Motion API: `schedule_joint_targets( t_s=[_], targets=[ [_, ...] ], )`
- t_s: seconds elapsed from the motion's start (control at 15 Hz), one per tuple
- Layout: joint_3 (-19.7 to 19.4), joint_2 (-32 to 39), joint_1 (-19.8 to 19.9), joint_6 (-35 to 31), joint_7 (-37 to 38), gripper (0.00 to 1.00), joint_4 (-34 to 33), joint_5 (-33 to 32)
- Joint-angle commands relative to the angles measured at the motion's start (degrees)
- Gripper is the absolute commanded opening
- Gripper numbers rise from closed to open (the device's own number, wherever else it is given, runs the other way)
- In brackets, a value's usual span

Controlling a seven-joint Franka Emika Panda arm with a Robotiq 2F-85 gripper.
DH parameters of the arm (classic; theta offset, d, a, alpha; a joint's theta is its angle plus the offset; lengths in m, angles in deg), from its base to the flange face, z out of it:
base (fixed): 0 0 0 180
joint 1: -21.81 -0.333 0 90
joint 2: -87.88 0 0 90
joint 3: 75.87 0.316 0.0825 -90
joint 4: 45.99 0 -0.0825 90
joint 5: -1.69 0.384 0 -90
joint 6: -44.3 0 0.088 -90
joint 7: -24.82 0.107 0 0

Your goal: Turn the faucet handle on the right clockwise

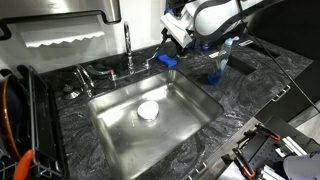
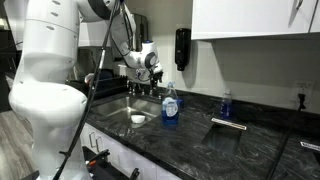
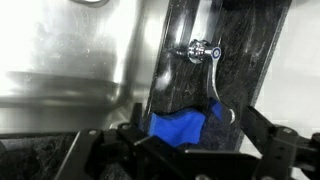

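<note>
The faucet handle [image 3: 205, 62] is a small chrome lever on a round base. In the wrist view it stands on the dark marble counter behind the sink, with its lever pointing toward me. In an exterior view it [image 1: 152, 64] sits to the right of the tall spout [image 1: 128, 42]. A blue sponge [image 3: 180, 128] lies beside the lever's tip and also shows in an exterior view [image 1: 168, 60]. My gripper [image 3: 185, 152] is open and empty. It hovers well above the sponge and the handle [image 1: 176, 42], touching neither.
The steel sink basin [image 1: 120, 135] holds a small white object [image 1: 148, 110]. The matching handle [image 1: 84, 75] stands left of the spout. A blue soap bottle [image 1: 218, 66] stands on the counter right of the sink, and it also shows in an exterior view [image 2: 171, 105]. A dish rack [image 1: 20, 120] stands at the left.
</note>
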Motion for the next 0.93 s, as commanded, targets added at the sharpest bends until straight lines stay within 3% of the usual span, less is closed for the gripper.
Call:
schedule_joint_targets(
  t_s=[0.0, 0.87],
  targets=[
    [-4.28, 4.21, -3.19, 2.77, 1.65, 1.0, -5.42, -0.72],
    [-9.07, 13.02, -6.11, 6.08, 1.47, 1.0, -16.04, 0.12]
  ],
)
